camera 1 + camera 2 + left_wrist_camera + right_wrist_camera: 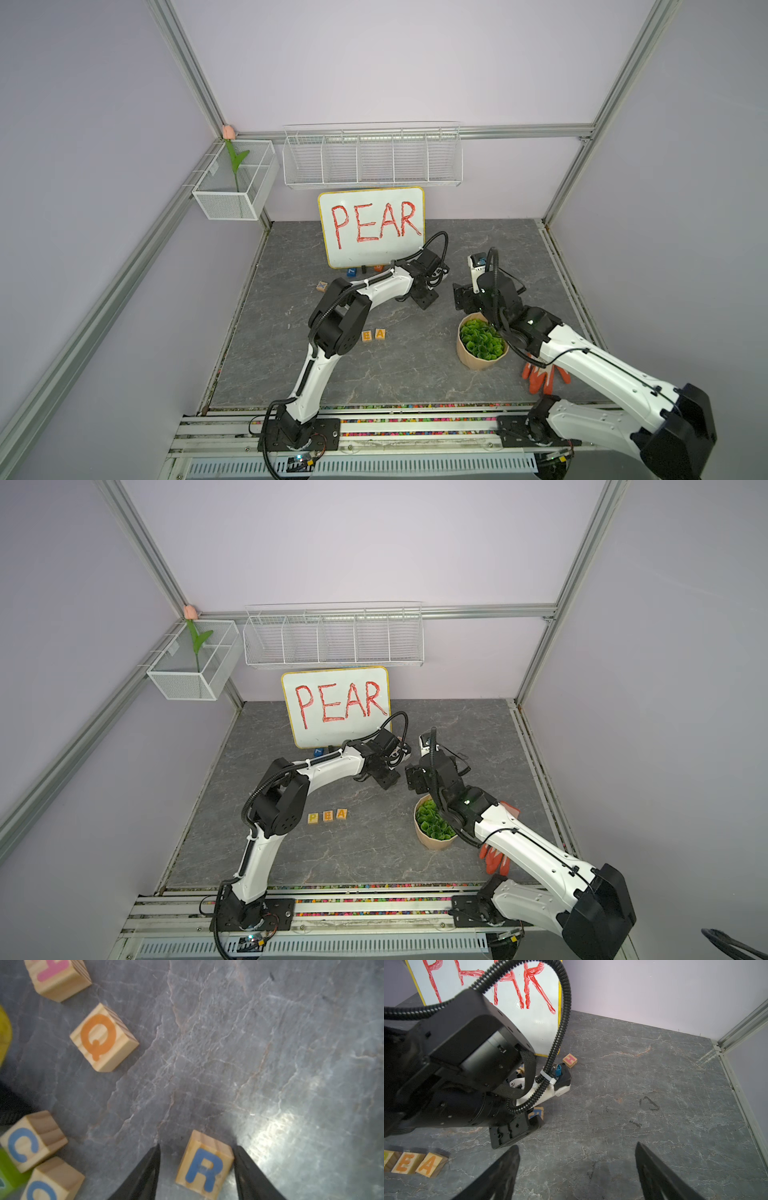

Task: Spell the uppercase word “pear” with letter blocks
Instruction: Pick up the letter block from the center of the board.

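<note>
The blue R block (204, 1167) lies flat on the grey table between the fingers of my left gripper (197, 1146). The jaws are open around it: one finger (245, 1167) touches the block's corner, while the other finger (149, 1167) stands a gap away. In the right wrist view the R block (537, 1113) peeks out under the left gripper body. The yellow P (313, 817), orange E (328, 816) and orange A (341, 813) blocks form a row near the left arm's elbow. My right gripper (576, 1145) hovers open and empty just right of the left one.
Loose blocks Q (102, 1038), pink H (56, 976) and two C blocks (27, 1142) lie near the R. The white PEAR board (372, 226) stands behind. A potted green plant (482, 343) and orange gloves (540, 380) lie under the right arm.
</note>
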Action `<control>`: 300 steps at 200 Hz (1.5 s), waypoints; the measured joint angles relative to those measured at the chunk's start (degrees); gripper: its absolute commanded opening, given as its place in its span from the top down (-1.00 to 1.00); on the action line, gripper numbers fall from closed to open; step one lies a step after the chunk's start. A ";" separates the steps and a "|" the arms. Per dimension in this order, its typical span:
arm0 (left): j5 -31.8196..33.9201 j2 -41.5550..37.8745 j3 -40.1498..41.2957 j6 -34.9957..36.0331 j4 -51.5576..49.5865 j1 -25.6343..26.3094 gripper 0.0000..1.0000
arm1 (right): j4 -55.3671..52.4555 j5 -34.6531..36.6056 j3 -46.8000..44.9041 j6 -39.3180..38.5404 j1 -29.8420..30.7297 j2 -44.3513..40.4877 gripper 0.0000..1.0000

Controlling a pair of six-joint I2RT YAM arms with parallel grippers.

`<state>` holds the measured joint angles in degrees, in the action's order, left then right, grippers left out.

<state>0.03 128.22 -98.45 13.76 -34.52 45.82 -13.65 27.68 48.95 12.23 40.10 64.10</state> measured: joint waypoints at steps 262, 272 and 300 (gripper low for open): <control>3.80 -20.24 23.65 -38.36 1.73 0.00 0.43 | 2.38 -2.97 0.00 -0.28 0.00 2.32 -0.78; 4.37 -21.49 25.59 -40.76 1.90 0.00 0.43 | 2.73 -3.54 0.00 -0.31 0.00 2.56 -0.78; 5.16 -23.56 30.25 -46.36 2.58 0.09 0.43 | 3.67 -4.98 0.00 -0.48 0.02 2.71 -0.78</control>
<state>5.19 104.66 -68.20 -32.60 -31.94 45.91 -9.98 22.70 48.95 11.75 40.12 66.81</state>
